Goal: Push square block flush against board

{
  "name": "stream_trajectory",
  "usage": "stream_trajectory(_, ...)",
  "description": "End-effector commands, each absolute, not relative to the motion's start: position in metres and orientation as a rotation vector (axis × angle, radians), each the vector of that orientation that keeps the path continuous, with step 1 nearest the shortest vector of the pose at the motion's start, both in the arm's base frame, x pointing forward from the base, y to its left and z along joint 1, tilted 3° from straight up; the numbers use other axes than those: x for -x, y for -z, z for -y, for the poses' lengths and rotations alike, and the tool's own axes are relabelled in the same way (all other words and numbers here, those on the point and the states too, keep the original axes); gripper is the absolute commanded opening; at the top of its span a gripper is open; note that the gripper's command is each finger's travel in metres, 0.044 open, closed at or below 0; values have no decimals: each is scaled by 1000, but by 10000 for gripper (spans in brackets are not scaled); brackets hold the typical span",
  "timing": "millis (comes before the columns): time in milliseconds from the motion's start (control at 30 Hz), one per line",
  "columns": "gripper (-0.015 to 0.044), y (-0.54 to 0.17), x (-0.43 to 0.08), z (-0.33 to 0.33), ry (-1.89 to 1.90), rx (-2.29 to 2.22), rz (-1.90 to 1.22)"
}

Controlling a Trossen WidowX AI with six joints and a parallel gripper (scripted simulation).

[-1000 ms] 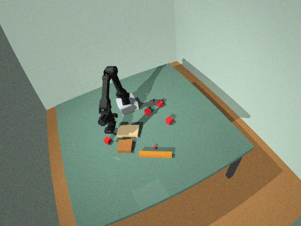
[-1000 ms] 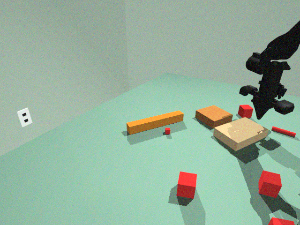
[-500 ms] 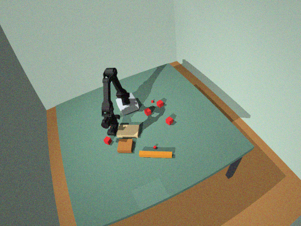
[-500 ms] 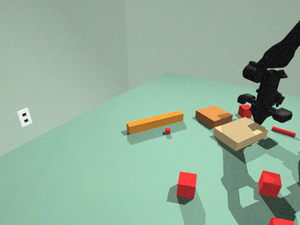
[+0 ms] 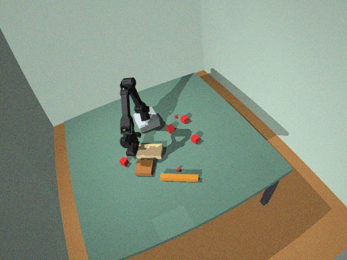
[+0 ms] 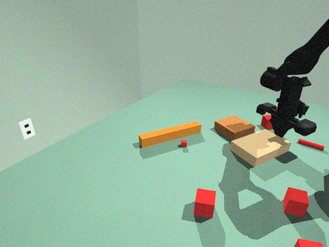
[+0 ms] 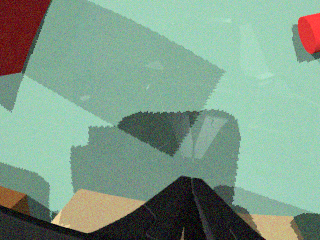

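The square orange-brown block (image 5: 143,168) (image 6: 231,125) (image 7: 11,196) lies flat beside the tan board (image 5: 152,152) (image 6: 245,146) (image 7: 100,207). One side of the block faces a long side of the board across a narrow gap, seen in the wrist view. Their left ends look roughly in line in the top view; exact evenness cannot be told. My gripper (image 5: 135,147) (image 6: 282,135) (image 7: 189,187) is shut and empty, pointing down close by the board's left end in the top view. Whether the fingertips touch the board or table is hidden.
A long orange bar (image 5: 179,177) (image 6: 169,134) lies past the block, with a tiny red cube (image 5: 178,169) (image 6: 183,143) beside it. A red cube (image 5: 123,161) (image 6: 266,122) stands near my gripper. A red cylinder (image 6: 310,144) (image 7: 311,34) lies nearby. Several other red cubes stand farther off.
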State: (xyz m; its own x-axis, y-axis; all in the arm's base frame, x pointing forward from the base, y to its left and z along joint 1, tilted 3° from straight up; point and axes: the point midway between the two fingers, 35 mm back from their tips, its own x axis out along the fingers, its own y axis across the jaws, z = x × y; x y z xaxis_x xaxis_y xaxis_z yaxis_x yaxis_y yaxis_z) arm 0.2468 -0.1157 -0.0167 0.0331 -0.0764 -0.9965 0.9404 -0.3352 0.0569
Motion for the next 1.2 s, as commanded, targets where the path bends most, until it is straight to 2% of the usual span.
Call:
stream_trajectory(0, 0, 19, -249, 104, 1443, -1432, -958)
stream_trajectory(300, 0, 19, -250, 99, 1443, -1432, -959)
stream_trajectory(1167, 0, 17, -239, 140, 1445, -1429, -956)
